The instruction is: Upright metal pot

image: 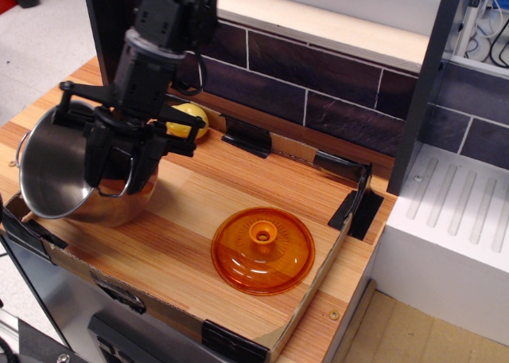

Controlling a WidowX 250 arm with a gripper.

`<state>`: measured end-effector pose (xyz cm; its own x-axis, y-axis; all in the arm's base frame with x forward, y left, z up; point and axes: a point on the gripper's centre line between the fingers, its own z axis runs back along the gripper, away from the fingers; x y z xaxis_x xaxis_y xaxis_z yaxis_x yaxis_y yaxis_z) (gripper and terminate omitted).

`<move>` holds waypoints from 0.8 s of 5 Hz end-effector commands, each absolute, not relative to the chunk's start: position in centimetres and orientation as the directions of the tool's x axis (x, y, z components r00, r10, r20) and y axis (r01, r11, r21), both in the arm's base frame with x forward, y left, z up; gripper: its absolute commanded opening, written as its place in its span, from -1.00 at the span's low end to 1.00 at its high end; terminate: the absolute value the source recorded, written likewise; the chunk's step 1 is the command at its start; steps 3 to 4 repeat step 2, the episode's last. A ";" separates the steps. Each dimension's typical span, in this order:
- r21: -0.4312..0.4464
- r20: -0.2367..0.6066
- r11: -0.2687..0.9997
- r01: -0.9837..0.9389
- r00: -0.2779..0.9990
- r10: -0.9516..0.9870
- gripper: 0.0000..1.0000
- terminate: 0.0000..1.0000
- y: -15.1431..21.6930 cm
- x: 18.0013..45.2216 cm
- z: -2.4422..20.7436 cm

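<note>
The metal pot [56, 168] is shiny steel with a rolled rim and thin wire loop handles. It sits tilted at the left of the wooden board, its open mouth facing up and to the left. My gripper [119, 172] comes down over the pot's right rim. One finger [99, 165] is inside the mouth and the other [141, 172] is outside the wall, with a wire handle showing between them. It is shut on the pot's rim and holds the pot tilted.
A translucent orange domed lid [262, 250] with a knob lies at the front centre. A yellow potato-like object [191, 118] sits at the back behind my arm. A low cardboard border [314, 283] rings the board. A dark tiled wall [318, 84] stands behind, and a white drainer [457, 212] is at the right.
</note>
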<state>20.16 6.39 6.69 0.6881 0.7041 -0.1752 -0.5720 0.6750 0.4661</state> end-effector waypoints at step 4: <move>0.442 -0.177 0.680 -0.585 0.686 0.705 1.00 1.00 5.9 22.3 8.8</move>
